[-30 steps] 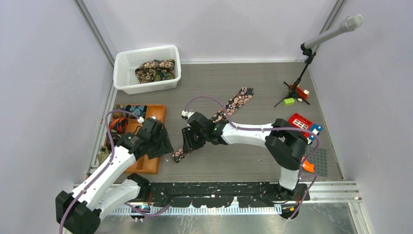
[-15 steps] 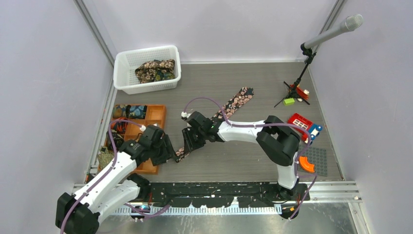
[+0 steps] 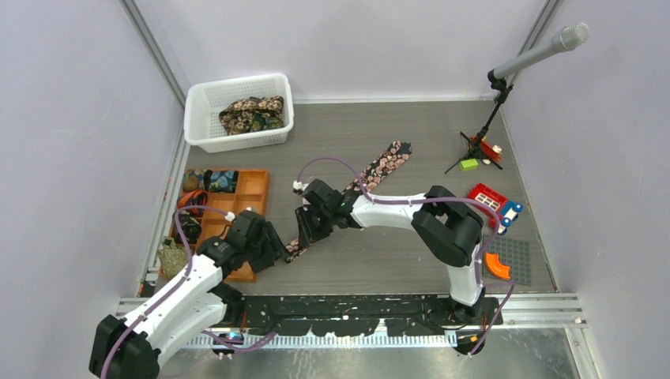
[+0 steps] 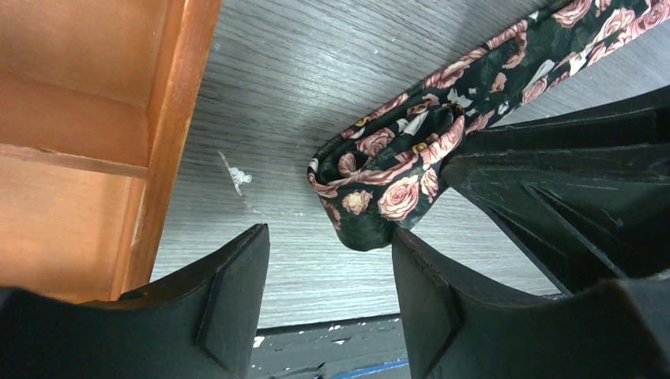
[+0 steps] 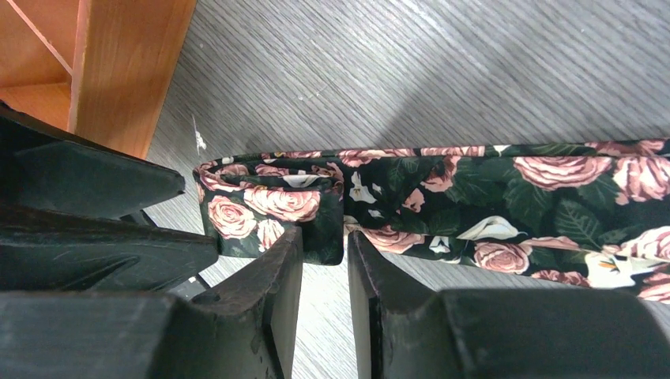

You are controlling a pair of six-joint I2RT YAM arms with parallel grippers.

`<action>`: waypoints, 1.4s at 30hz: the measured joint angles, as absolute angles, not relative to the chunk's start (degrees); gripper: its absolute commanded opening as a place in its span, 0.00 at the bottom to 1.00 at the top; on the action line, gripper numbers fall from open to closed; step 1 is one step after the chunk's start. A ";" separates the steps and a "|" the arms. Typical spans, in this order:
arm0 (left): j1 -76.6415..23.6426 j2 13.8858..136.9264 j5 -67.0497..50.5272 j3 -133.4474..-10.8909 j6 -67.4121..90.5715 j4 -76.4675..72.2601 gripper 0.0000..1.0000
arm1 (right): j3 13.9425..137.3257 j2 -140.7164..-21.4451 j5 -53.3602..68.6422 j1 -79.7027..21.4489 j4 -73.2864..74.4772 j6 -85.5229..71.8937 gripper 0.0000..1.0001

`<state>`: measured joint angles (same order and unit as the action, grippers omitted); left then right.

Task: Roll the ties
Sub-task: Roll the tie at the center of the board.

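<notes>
Rose-print tie [image 3: 348, 197] lies diagonally, rolled end nearest table's near-left | I have right gripper part open around that fold's edge | left gripper [image 4: 328, 296] spread, just beside.

No readable text anywhere.
Showing only rose print on the tie [image 5: 442, 197]; carrying no letters, labels, brands or numbers.

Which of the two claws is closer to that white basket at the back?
Right. The right gripper sits mid-table over the flowered tie, below the white basket; the left gripper is nearer the front edge.
</notes>
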<state>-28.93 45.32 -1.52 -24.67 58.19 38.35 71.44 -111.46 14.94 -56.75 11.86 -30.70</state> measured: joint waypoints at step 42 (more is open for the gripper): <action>-31.70 43.72 4.91 -13.67 75.20 20.69 0.15 | 72.77 -114.50 17.69 -55.64 11.31 -29.61 0.30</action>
